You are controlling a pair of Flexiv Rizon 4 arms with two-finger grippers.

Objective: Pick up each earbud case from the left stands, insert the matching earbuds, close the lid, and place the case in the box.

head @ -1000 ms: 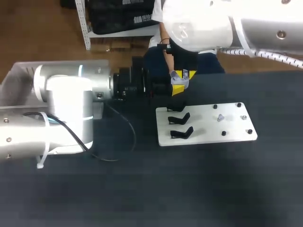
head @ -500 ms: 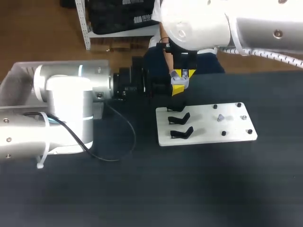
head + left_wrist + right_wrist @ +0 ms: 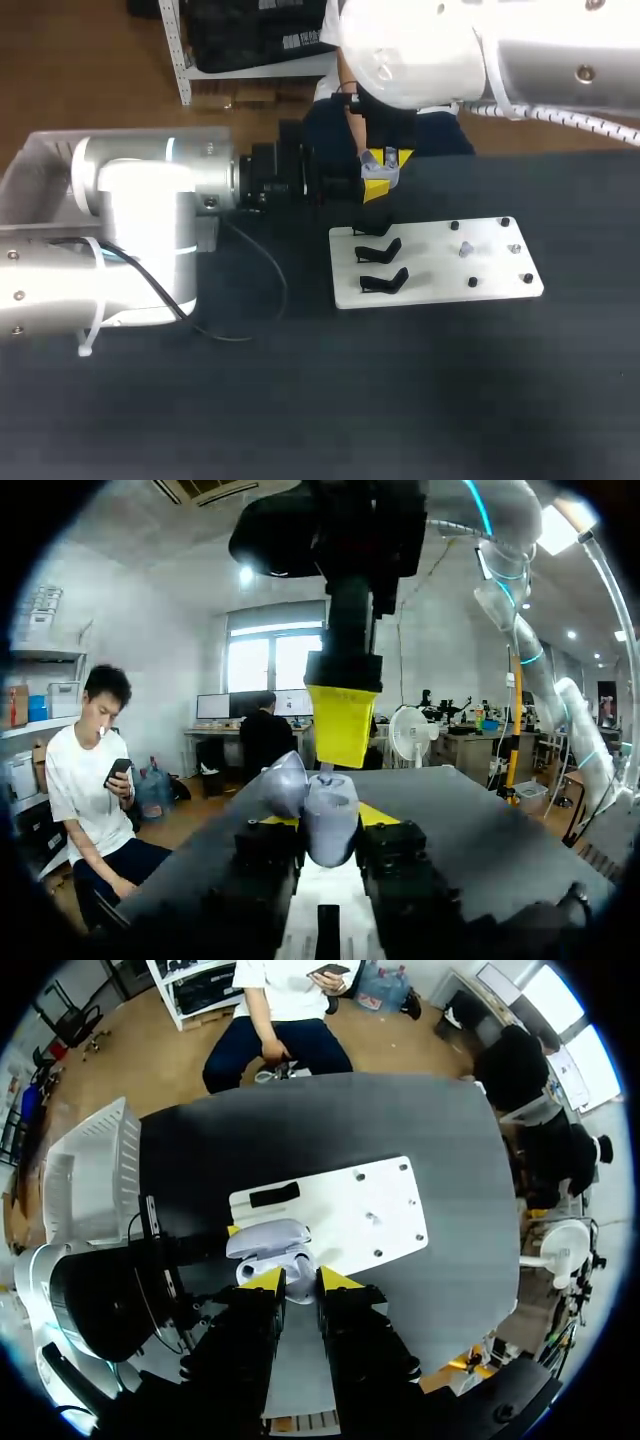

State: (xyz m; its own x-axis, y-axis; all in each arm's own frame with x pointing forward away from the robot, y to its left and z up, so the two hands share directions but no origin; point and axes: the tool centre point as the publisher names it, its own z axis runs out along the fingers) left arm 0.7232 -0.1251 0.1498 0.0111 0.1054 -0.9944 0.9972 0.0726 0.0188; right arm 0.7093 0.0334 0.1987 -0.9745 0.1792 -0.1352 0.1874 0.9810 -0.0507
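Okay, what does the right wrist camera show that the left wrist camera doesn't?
Only the right wrist view shows the white board, a black stand on it, and the box. Only the left wrist view shows the right gripper from the side, closed at the top of the earbud case. Both show that case, lid open, held in the left gripper.

Black table (image 3: 420,400); on it a white board (image 3: 440,272) with black stands (image 3: 382,250)

Left arm (image 3: 140,230) had white and silver cylindrical housings, a loose black cable (image 3: 270,285), a white tie (image 3: 92,335). Right arm (image 3: 440,45) showed screws (image 3: 584,72) and a braided hose (image 3: 580,118).
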